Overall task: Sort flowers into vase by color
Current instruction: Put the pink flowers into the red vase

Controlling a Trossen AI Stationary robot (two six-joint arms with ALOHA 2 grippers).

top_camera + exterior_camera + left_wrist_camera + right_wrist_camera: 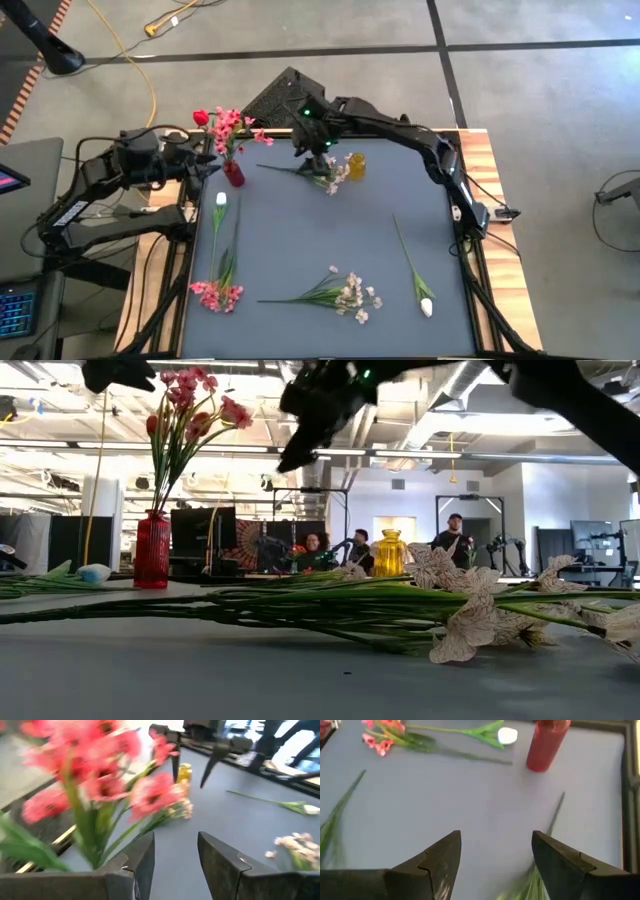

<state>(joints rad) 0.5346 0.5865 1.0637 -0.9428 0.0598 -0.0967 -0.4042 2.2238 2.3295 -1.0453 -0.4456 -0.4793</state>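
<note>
low view puts a pale small-blossom spray closest, lying flat on the grey table with its green stem running off toward the picture's left. from above, this spray lies at the near edge of the mat, with a pink blossom spray to its left and a white tulip to its right, each lying flat and apart from the others. a second white tulip lies farther up the left side, its stem pointing back toward the pink spray.

beyond these, the red vase stands upright near the far left of the mat, holding pink sprays and a red tulip bud. the left gripper hangs just beside the vase on its left, jaws spread with nothing between them; its wrist view shows the pink blossoms right in front of the fingers.

farther right, the right gripper hovers over the far middle of the mat, jaws spread wide and empty, above the stem of another pale spray lying on the table. a yellow vase stands upright just beside that spray's blossoms. in the room behind, people sit and stand at desks.
</note>
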